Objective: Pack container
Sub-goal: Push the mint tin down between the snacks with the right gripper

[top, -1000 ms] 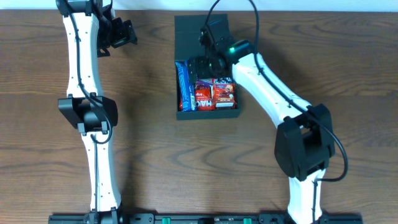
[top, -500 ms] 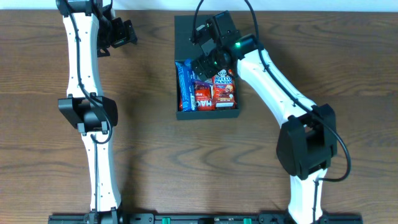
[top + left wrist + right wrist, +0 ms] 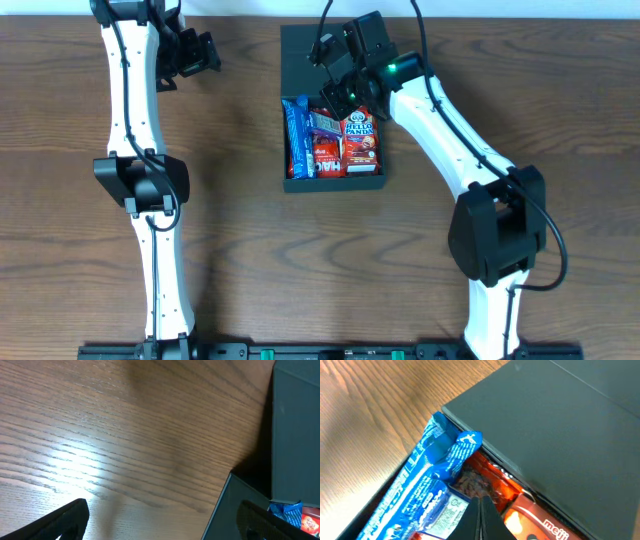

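The container [image 3: 376,180] is a dark shallow box at the table's far middle, its flap lid [image 3: 305,55] lying open behind it. Inside lie a long blue packet [image 3: 295,138], red packets [image 3: 326,157] and a red Hello Panda packet [image 3: 361,140]. My right gripper [image 3: 333,100] hovers over the box's back edge, shut with nothing in it. The right wrist view shows its closed fingers [image 3: 481,516] above the blue packet [image 3: 420,495] and a red Meiji packet [image 3: 545,522], beside the lid [image 3: 560,435]. My left gripper [image 3: 205,50] stands open over bare table at the far left.
The left wrist view shows brown wood tabletop [image 3: 125,435] with the container's wall [image 3: 232,507] and lid [image 3: 295,435] at the right. The right arm's link [image 3: 440,130] slants across the table to the right of the box.
My right gripper has risen out of the box toward its back edge and closed its jaws on nothing. A small packet now shows between the blue and Hello Panda packets. The left arm has stayed still.
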Controlling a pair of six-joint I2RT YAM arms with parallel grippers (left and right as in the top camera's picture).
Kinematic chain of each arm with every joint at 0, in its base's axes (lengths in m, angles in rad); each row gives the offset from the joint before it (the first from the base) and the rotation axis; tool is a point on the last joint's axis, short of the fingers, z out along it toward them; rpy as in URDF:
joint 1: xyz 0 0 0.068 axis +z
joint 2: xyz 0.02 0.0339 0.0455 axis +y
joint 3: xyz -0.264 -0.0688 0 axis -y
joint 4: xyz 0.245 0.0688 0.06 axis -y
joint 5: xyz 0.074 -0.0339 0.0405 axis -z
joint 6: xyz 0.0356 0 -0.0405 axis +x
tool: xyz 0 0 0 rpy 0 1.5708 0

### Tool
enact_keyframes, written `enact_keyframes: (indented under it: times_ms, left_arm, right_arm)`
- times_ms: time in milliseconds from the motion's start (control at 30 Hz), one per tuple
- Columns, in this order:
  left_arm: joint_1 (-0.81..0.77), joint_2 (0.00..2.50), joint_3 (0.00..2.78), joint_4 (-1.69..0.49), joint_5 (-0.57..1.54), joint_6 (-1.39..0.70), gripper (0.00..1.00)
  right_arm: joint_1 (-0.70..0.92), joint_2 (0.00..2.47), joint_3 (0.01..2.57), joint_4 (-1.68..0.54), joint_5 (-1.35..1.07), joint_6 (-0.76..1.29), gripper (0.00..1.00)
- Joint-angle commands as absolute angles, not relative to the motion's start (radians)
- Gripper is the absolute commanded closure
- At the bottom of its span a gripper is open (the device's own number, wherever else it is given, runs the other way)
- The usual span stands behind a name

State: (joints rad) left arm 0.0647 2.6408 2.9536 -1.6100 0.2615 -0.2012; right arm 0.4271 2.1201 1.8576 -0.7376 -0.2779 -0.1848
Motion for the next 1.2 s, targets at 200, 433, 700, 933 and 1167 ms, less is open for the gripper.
enact_keyframes:
  times_ms: [200, 433, 700, 933, 1167]
  left_arm:
    - [0.065, 2.630, 2.974, -1.647, 0.255, -0.179, 0.05]
    - [0.065, 2.630, 2.974, -1.648, 0.255, -0.179, 0.05]
    - [0.065, 2.630, 2.974, -1.649, 0.255, -0.179, 0.05]
    - [0.065, 2.630, 2.974, -1.648, 0.255, -0.179, 0.05]
    - [0.065, 2.631, 2.974, -1.645, 0.254, -0.179, 0.05]
  right_arm:
    - [0.455, 2.131, 1.843, -0.765, -0.352, -0.154, 0.99]
    - [0.464, 2.168, 1.838, -0.815, -0.357, -0.159, 0.99]
    - [0.469, 2.213, 1.838, -0.825, -0.356, -0.166, 0.99]
    - [0.458, 2.195, 1.890, -0.826, -0.356, -0.165, 0.99]
    - [0.457, 2.165, 1.944, -0.836, -0.329, -0.251, 0.47]
